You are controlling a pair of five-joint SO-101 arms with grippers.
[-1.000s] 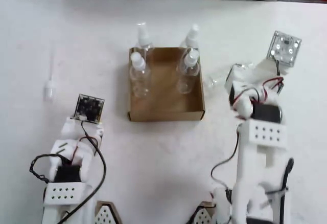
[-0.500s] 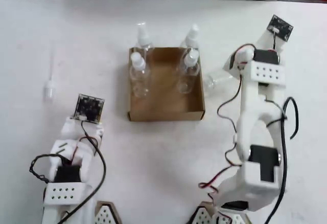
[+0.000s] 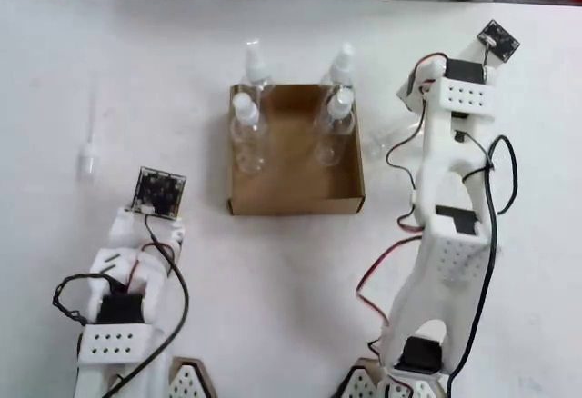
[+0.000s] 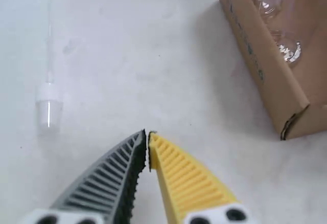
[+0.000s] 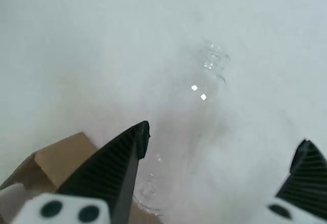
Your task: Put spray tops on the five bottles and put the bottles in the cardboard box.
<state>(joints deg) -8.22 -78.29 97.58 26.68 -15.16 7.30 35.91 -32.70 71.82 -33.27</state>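
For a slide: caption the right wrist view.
Open right gripper above a clear bottle lying on the table beside the cardboard box.

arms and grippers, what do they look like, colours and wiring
The left arm and right arm are white plastic with black motors, hole-dotted panels and loose black and red cables. The left gripper has one dark grey and one yellow finger, both ribbed, on a white base. The right gripper has two black wedge-shaped fingers.
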